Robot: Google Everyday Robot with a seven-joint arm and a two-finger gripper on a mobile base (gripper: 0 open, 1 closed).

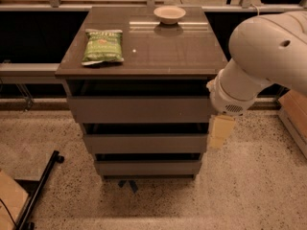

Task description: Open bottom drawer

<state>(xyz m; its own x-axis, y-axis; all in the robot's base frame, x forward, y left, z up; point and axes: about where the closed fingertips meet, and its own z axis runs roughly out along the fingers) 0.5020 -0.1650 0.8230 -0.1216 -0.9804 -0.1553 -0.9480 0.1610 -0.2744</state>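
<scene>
One handleless grey-brown bottom drawer [147, 167], lowest in the dark brown cabinet [158, 51], sits pushed in; cream-coloured gripper [218, 132] hangs beside the cabinet's right edge, its opening cannot be told.

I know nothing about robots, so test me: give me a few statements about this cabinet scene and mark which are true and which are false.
1. A green bag lies on the cabinet top. True.
2. The cabinet has five drawers. False: three fronts show, with the bottom drawer lowest.
3. The gripper hangs beside the drawers, about level with the middle drawer. True.
4. The bowl sits inside the bottom drawer. False: the bowl stands on the cabinet top, near its back edge.
</scene>
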